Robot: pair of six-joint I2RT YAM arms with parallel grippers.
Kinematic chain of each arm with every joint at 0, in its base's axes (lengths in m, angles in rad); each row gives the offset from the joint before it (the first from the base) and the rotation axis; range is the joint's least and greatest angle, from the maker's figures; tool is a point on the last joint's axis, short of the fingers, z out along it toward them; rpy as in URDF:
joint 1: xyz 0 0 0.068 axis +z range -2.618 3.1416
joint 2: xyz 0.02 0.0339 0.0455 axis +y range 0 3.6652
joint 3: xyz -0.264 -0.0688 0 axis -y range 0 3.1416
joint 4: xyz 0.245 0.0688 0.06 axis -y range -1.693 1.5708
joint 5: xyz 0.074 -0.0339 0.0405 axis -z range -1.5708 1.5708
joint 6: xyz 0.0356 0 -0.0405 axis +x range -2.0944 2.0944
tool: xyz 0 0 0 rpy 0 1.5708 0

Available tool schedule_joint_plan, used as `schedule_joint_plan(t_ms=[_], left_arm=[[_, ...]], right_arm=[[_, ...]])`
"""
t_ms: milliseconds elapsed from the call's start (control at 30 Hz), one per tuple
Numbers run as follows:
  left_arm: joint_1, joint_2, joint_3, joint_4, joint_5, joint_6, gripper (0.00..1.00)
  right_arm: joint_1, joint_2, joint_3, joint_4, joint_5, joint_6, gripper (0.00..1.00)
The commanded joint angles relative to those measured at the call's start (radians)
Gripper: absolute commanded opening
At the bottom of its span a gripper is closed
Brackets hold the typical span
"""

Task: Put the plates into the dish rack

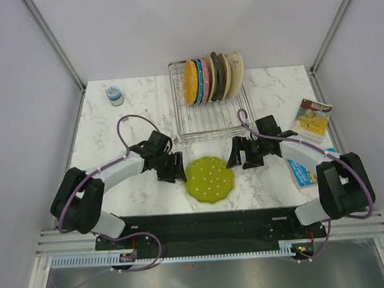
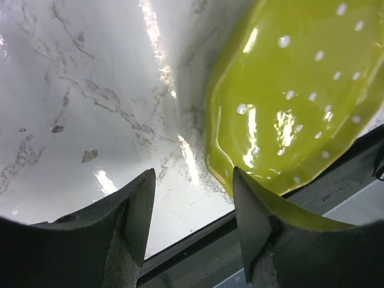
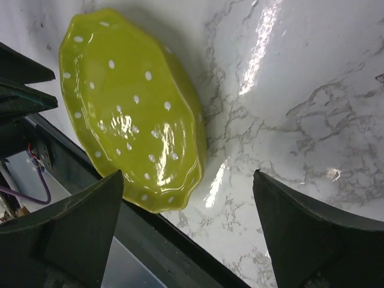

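The lime green plate [image 1: 209,179] with white dots lies flat on the marble table near the front edge, between my two grippers. It also shows in the left wrist view [image 2: 294,96] and the right wrist view [image 3: 129,108]. My left gripper [image 1: 176,166] [image 2: 193,210] is open and empty, just left of the plate's rim. My right gripper [image 1: 239,155] [image 3: 189,204] is open wide and empty, just right of and behind the plate. The silver wire dish rack [image 1: 207,120] stands at the back and holds the orange plate [image 1: 191,82], blue plate [image 1: 199,81] and pink plate [image 1: 206,80] upright.
Plain dark green, beige and cream plates [image 1: 230,73] stand in the rack to the right of the dotted ones. A small blue-lidded jar [image 1: 114,94] sits at the back left. Colourful books [image 1: 313,117] lie at the right edge. A black rail [image 1: 210,224] runs along the near edge.
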Motion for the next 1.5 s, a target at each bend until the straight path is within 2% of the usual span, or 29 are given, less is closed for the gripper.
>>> schedule_joint_plan(t_ms=[0, 67, 100, 167, 267, 300, 333, 500, 567, 767, 867, 900, 967, 1000, 1067, 1100, 1133, 1167, 1267, 1300, 1367, 1433, 1467], left_arm=[[0.011, 0.081, 0.02, 0.051, 0.054, -0.087, 0.56], [0.011, 0.128, 0.02, 0.075, 0.097, -0.093, 0.49], [0.013, 0.14, 0.017, 0.086, 0.107, -0.106, 0.41], [0.013, 0.168, 0.005, 0.118, 0.162, -0.114, 0.34], [0.022, 0.179, -0.035, 0.175, 0.229, -0.117, 0.18], [0.031, 0.174, -0.048, 0.207, 0.248, -0.123, 0.07], [0.041, 0.168, -0.067, 0.226, 0.283, -0.126, 0.03], [0.123, 0.153, -0.217, 0.382, 0.424, -0.169, 0.02], [0.143, 0.156, -0.24, 0.436, 0.438, -0.168, 0.02], [0.137, 0.187, -0.21, 0.454, 0.456, -0.148, 0.02], [0.128, 0.197, -0.193, 0.454, 0.464, -0.148, 0.02], [0.127, 0.197, -0.19, 0.454, 0.463, -0.148, 0.02], [0.122, 0.191, -0.184, 0.454, 0.461, -0.145, 0.02], [0.122, 0.188, -0.181, 0.454, 0.449, -0.139, 0.02], [0.122, 0.17, -0.168, 0.427, 0.42, -0.108, 0.06], [0.122, 0.159, -0.164, 0.403, 0.394, -0.091, 0.07], [0.122, 0.147, -0.153, 0.39, 0.375, -0.074, 0.09], [0.122, 0.113, -0.147, 0.376, 0.354, -0.045, 0.19], [0.128, 0.015, -0.102, 0.291, 0.254, 0.039, 0.36], [0.134, -0.022, -0.086, 0.227, 0.207, 0.065, 0.38], [0.165, -0.092, -0.029, 0.174, 0.185, 0.152, 0.44], [0.201, -0.227, 0.017, 0.128, 0.142, 0.244, 0.49], [0.214, -0.282, 0.028, 0.125, 0.128, 0.275, 0.58]], right_arm=[[0.011, 0.074, -0.016, 0.184, -0.029, 0.098, 0.95], [0.023, 0.107, -0.027, 0.216, -0.032, 0.097, 0.95], [0.025, 0.118, -0.033, 0.228, -0.045, 0.095, 0.95], [0.028, 0.146, -0.059, 0.268, -0.061, 0.102, 0.95], [0.029, 0.169, -0.097, 0.303, -0.123, 0.086, 0.95], [0.028, 0.172, -0.106, 0.307, -0.126, 0.077, 0.95], [0.029, 0.163, -0.134, 0.328, -0.152, 0.079, 0.95], [0.032, 0.178, -0.18, 0.385, -0.236, 0.077, 0.95], [0.037, 0.196, -0.182, 0.397, -0.268, 0.069, 0.93], [0.068, 0.273, -0.133, 0.438, -0.314, 0.094, 0.81], [0.109, 0.267, -0.129, 0.529, -0.316, 0.147, 0.74], [0.118, 0.258, -0.122, 0.541, -0.316, 0.154, 0.65], [0.135, 0.243, -0.114, 0.538, -0.321, 0.163, 0.54], [0.135, 0.223, -0.1, 0.511, -0.322, 0.158, 0.42], [0.134, 0.203, -0.067, 0.437, -0.316, 0.096, 0.29], [0.132, 0.181, -0.023, 0.323, -0.31, 0.07, 0.06], [0.135, 0.17, 0.007, 0.264, -0.293, 0.044, 0.0], [0.134, 0.158, 0.036, 0.207, -0.289, 0.005, 0.0], [0.135, 0.091, 0.177, -0.017, -0.255, -0.134, 0.0], [0.135, 0.083, 0.27, -0.139, -0.249, -0.208, 0.0], [0.134, 0.075, 0.379, -0.265, -0.224, -0.277, 0.0], [0.135, 0.078, 0.543, -0.417, -0.21, -0.344, 0.0], [0.135, 0.09, 0.599, -0.455, -0.204, -0.355, 0.0]])
